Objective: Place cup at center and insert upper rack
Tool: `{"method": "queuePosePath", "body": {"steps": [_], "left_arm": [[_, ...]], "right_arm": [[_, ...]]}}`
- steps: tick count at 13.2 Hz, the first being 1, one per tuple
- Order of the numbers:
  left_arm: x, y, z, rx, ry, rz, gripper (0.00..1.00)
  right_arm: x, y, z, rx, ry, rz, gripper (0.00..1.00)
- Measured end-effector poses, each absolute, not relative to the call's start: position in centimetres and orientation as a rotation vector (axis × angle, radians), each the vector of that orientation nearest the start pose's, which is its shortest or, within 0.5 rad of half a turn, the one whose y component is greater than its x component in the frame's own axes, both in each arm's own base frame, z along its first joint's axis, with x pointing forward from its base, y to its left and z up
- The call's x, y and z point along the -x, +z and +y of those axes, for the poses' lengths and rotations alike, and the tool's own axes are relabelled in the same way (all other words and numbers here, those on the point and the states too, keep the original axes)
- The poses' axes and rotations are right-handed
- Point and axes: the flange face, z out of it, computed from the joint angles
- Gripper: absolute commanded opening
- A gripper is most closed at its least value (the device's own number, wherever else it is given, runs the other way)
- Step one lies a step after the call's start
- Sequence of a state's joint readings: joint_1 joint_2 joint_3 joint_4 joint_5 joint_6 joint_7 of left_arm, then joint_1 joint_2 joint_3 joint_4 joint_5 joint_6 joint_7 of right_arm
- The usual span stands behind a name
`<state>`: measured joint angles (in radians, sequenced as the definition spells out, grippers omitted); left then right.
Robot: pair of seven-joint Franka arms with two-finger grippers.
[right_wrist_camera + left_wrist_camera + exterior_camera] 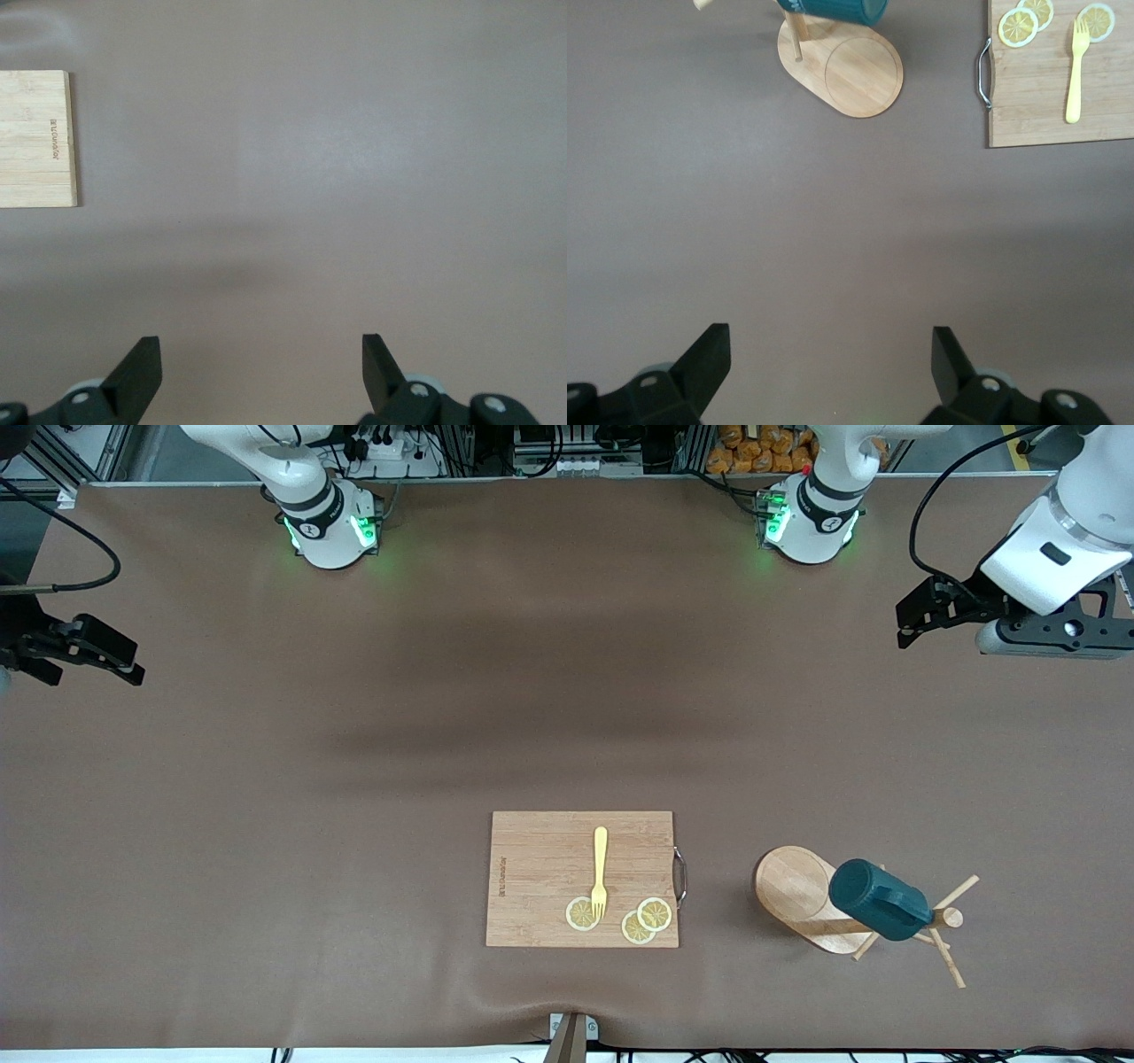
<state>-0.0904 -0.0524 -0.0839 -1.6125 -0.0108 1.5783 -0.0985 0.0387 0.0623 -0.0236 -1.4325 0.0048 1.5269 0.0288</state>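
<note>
With both the left pincer and the right pincer open and empty above the surface, the cup, likely rigid, glazed and slippery, hangs on the light, tippable upper rack, best gripped across its rim.

Both arms waiting, raised over the table ends — left gripper with fingers spread wide, right gripper likewise gaping, holding nothing.

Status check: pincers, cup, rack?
Left pincer and right pincer open, empty, high over bare table. Cup hangs on the rack, beside cutting board. Nothing blocking.
</note>
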Motion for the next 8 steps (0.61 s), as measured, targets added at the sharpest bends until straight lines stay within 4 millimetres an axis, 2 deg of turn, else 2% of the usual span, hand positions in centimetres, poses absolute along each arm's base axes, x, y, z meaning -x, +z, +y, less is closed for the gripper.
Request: {"method": "queuePosePath", "body": {"steps": [5,8], "left_arm": [[-52.98,63.70,-9.69,3.148,-0.031,0.123,1.00],[-52.83,64.03,-10.51,3.149,-0.042,0.131,1.00]], "right_arm": [[-57.00,65.05,0.95,3.137,-0.050,0.021,1.00],[-57.00,65.05,0.95,3.137,-0.050,0.021,1.00]]}}
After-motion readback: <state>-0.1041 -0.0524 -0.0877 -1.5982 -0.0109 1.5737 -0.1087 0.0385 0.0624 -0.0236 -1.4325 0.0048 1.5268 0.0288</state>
